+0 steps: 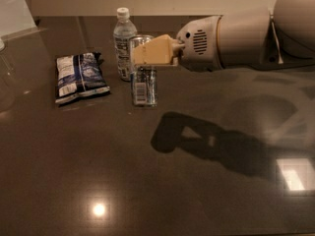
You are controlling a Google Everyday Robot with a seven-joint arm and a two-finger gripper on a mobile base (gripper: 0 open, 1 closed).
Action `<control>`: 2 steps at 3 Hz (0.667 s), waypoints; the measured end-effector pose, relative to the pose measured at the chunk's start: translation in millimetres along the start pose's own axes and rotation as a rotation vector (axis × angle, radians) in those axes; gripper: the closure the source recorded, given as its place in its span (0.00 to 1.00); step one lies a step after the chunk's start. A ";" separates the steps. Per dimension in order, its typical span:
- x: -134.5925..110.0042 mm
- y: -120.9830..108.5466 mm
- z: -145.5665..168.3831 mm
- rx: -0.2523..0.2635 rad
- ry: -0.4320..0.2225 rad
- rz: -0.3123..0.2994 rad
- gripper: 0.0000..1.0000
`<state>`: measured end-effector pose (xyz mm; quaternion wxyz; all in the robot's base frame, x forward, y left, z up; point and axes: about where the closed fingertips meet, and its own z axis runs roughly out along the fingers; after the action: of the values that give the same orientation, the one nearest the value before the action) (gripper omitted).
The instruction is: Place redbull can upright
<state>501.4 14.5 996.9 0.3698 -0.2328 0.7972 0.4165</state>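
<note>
The pincer (pixel 142 54), upper centre of the frame, is clamped on the top of the redbull can (pixel 144 86), which is held upright above the table (pixel 197 195), just right of the water bottle (pixel 123 36).

Single arm (pixel 246 36) reaches in from right edge of view, stretched roughly level toward left. White cylindrical wrist (pixel 199 43), round vent grille on side facing camera. Beige pincer (pixel 145 53) at tip, pointing left, upper centre.

The gripper (pixel 149 54) lies across the upper half of the redbull can (pixel 144 87), hiding it. Behind the can, the water bottle (pixel 122 39) is partly covered. The arm (pixel 246 36) is cut off at the right edge.
</note>
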 end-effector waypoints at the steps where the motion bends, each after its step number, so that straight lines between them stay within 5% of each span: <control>1: 6.0 -4.1 -8.9 0.007 -0.058 -0.186 1.00; 2: 10.5 -7.0 -16.9 0.045 -0.102 -0.385 1.00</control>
<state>493.0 -4.1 991.7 0.4878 -0.3511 0.7273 0.3313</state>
